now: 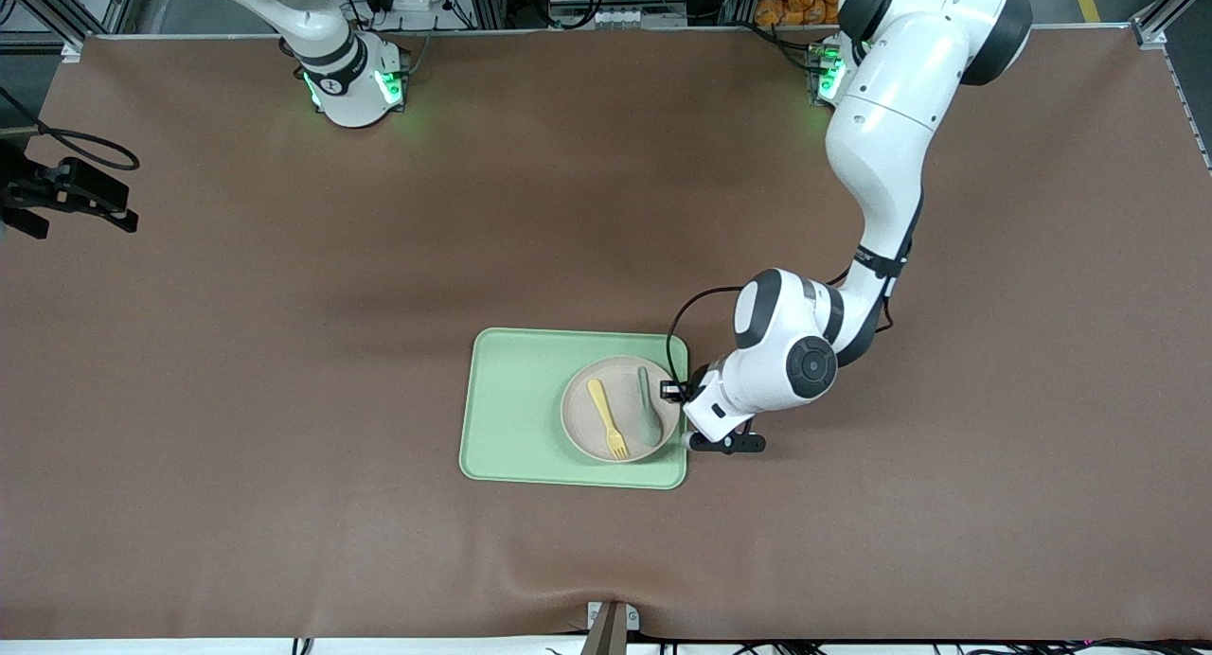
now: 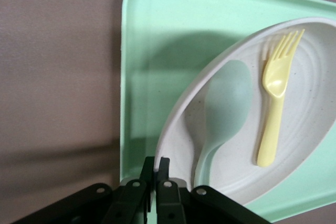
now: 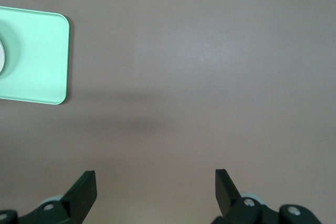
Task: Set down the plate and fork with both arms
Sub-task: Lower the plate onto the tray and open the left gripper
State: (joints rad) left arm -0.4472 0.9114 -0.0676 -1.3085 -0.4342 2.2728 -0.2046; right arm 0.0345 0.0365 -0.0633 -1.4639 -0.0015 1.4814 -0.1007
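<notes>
The pale beige plate (image 1: pixel 578 415) lies on the light-green tray (image 1: pixel 516 399), at the tray's end toward the left arm. On the plate rests the yellow fork (image 1: pixel 606 418), tines toward the front camera, with a grey-green spoon (image 1: pixel 648 415) beside it. My left gripper (image 1: pixel 679 391) is shut on the plate's rim; in the left wrist view its fingers (image 2: pixel 164 166) pinch the edge of the plate (image 2: pixel 310 103) close to the spoon (image 2: pixel 226 108) and the fork (image 2: pixel 273 114). My right gripper (image 3: pixel 156 182) hangs open over bare table, holding nothing.
The brown mat covers the whole table. The tray's corner (image 3: pixel 37 61) shows off to one side in the right wrist view. My black gripper with a cable (image 1: pixel 71 196) hangs above the table at the right arm's end.
</notes>
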